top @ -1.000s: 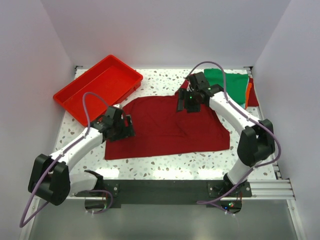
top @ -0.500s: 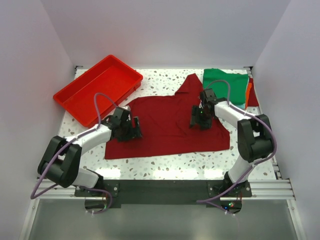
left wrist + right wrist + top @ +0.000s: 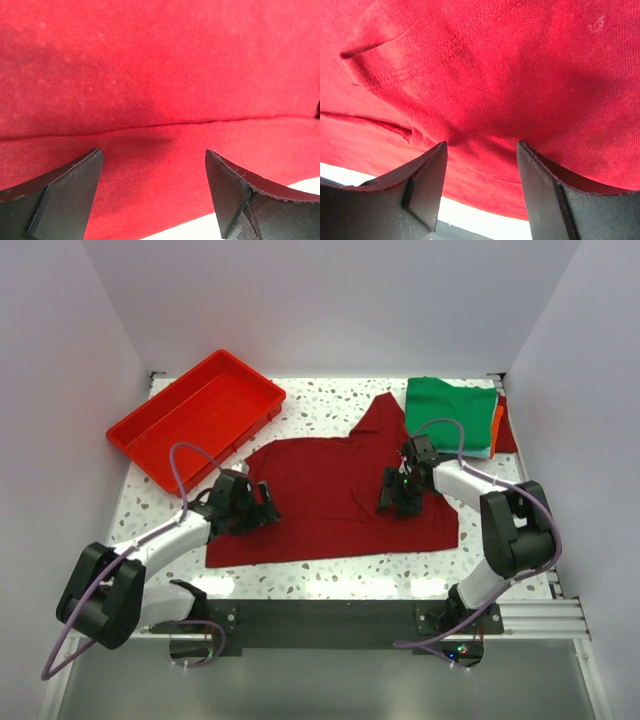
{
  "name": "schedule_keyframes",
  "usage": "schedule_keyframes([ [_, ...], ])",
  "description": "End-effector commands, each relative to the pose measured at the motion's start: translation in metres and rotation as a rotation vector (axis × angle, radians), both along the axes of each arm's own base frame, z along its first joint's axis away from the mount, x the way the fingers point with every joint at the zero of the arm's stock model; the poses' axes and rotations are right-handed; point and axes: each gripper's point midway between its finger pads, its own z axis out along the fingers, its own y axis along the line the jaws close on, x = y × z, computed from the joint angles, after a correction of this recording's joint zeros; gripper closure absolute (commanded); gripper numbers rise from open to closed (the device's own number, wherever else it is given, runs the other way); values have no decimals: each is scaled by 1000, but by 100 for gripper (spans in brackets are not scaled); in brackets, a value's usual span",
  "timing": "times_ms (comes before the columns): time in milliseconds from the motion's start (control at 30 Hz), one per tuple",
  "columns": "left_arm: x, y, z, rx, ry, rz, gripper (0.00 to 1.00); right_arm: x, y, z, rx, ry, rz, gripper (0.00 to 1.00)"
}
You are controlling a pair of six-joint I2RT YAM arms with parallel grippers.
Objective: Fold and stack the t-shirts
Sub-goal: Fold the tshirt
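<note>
The dark red t-shirt (image 3: 330,495) lies spread flat on the table, one sleeve pointing to the back. My left gripper (image 3: 266,508) is low over the shirt's left part, jaws open; in the left wrist view (image 3: 152,156) the cloth (image 3: 160,75) with a fold line fills the frame. My right gripper (image 3: 391,504) is low on the shirt's right part, jaws open, fingertips pressing into the cloth (image 3: 485,75) in the right wrist view (image 3: 481,147). The green t-shirt (image 3: 450,412) lies folded at the back right, with orange (image 3: 497,424) and red (image 3: 508,432) edges beside it.
A bright red plastic tray (image 3: 195,412) stands at the back left. The speckled white table (image 3: 320,398) shows around the shirt. White walls close in the left, right and back. A black rail runs along the near edge.
The right gripper came nearer onto the shirt's body. The left gripper also shifted nearer, and the shirt's near edge slid slightly toward me.
</note>
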Motion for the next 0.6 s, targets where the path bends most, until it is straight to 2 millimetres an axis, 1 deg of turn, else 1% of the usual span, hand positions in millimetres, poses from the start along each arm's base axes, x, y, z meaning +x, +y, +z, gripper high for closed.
schedule_keyframes([
  [0,-62,34,-39,114,237,79,10,-50,-1,-14,2,140,-11,38],
  [33,-64,34,-37,108,233,84,10,-55,0,-14,11,147,-10,38],
  [67,-67,35,-37,105,240,97,10,-64,0,-17,9,170,-16,38],
  [100,-73,38,-39,111,258,102,10,-70,2,-16,8,176,-10,38],
  [133,-73,38,-35,101,249,114,10,-74,1,-14,2,176,-13,38],
  [167,-76,38,-35,97,254,121,10,-82,0,-16,-6,192,-21,38],
  [200,-79,40,-35,95,259,129,10,-86,0,-15,-6,192,-21,38],
  [233,-79,39,-31,79,243,138,10,-89,0,-12,-2,185,-27,38],
  [267,-79,38,-29,70,244,157,10,-96,-2,-14,-6,196,-38,38],
  [367,-79,37,-20,47,227,177,10,-105,-3,-11,5,192,-44,38],
  [433,-73,42,-11,62,192,195,10,-105,-1,-7,16,184,-40,37],
  [467,-71,42,-7,66,183,194,10,-99,1,-1,27,165,-31,37],
  [500,-65,43,3,76,158,198,10,-96,2,4,31,155,-25,37],
  [533,-61,45,9,88,140,190,10,-96,2,9,28,159,-24,37],
  [567,-57,45,16,93,122,187,10,-83,6,23,40,114,-13,37],
])
